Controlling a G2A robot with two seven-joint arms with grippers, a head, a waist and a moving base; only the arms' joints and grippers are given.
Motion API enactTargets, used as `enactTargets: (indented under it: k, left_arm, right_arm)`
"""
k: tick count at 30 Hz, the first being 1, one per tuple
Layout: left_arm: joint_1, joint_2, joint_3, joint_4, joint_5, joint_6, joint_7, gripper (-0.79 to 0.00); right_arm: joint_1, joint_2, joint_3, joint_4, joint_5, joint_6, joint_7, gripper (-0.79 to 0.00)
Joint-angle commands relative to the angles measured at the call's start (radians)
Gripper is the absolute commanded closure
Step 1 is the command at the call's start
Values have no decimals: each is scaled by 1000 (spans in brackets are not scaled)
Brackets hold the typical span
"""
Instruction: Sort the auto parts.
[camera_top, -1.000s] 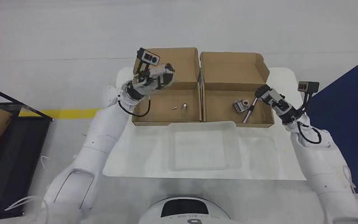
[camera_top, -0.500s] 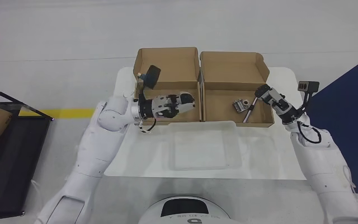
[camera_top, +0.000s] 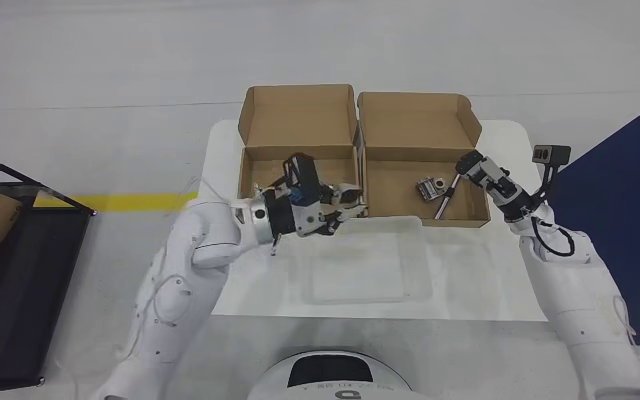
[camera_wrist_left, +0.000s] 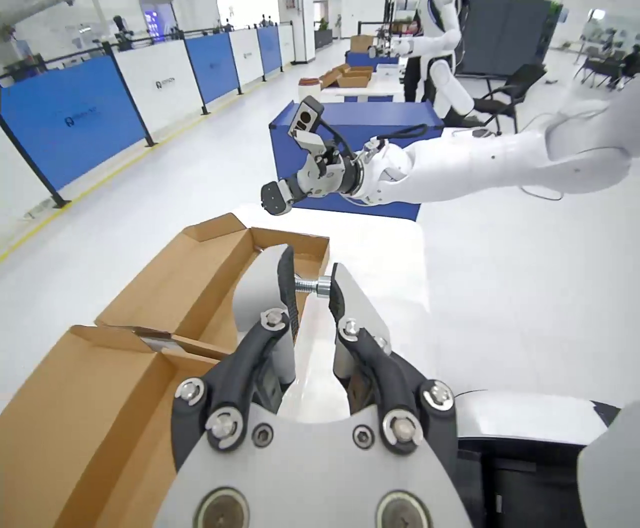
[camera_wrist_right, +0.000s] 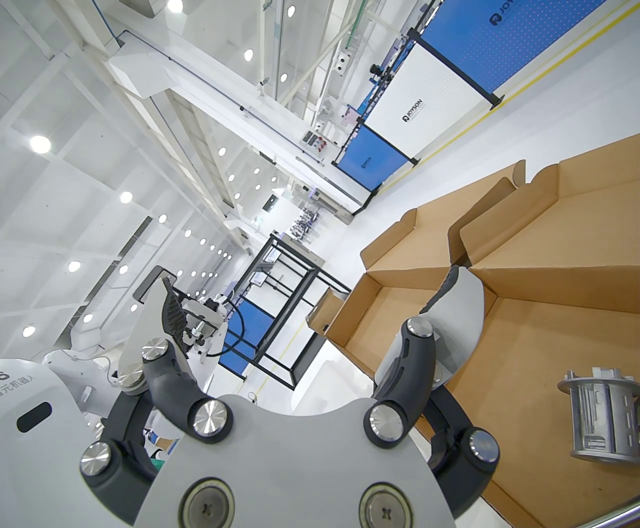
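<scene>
Left hand (camera_wrist_left: 311, 280) clamps small silver threaded bolt (camera_wrist_left: 306, 286) crosswise; brown cardboard box (camera_top: 395, 172) with grey metal casting (camera_top: 432, 187) just ahead.

A yellow floor line (camera_top: 120, 202) passes a black rack (camera_top: 20, 290) — blue-and-white barriers (camera_wrist_left: 70, 125) edge the hall.

A white table (camera_top: 480, 262) carried everything. Along its far edge stood two open cardboard boxes, the left box (camera_top: 298, 118) and the right box (camera_top: 415, 120), set side by side with their inner walls touching and their lids folded back, away from the robot. Nearer the robot, just in front of where the two boxes met, lay a shallow clear tray (camera_top: 360, 265), flat on the table and apart from both boxes.
</scene>
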Motion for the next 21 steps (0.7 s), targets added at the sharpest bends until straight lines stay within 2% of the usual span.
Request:
enactTargets:
  k: [1, 7, 9, 12, 14, 16, 21]
  left_arm:
    - [3, 1, 9, -1, 53, 9, 53, 0]
    - [3, 3, 25, 16, 65, 32, 112, 0]
    - [-5, 3, 29, 65, -8, 36, 108, 0]
    - [-59, 3, 22, 165, -116, 73, 39, 0]
    - [-120, 0, 30, 285, -200, 160, -73, 0]
    - [-182, -4, 44, 376, -188, 261, -164, 0]
    - [-277, -20, 127, 562, -48, 430, -234, 0]
  right_arm:
    - [0, 0, 0, 0, 1, 0, 0, -785]
    - [0, 0, 0, 0, 1, 0, 0, -785]
    - [0, 0, 0, 0, 1, 0, 0, -785]
    - [0, 0, 0, 0, 1, 0, 0, -785]
    - [0, 0, 0, 0, 1, 0, 0, -785]
    - [0, 0, 0, 0, 1, 0, 0, -785]
    - [0, 0, 0, 0, 1, 0, 0, -785]
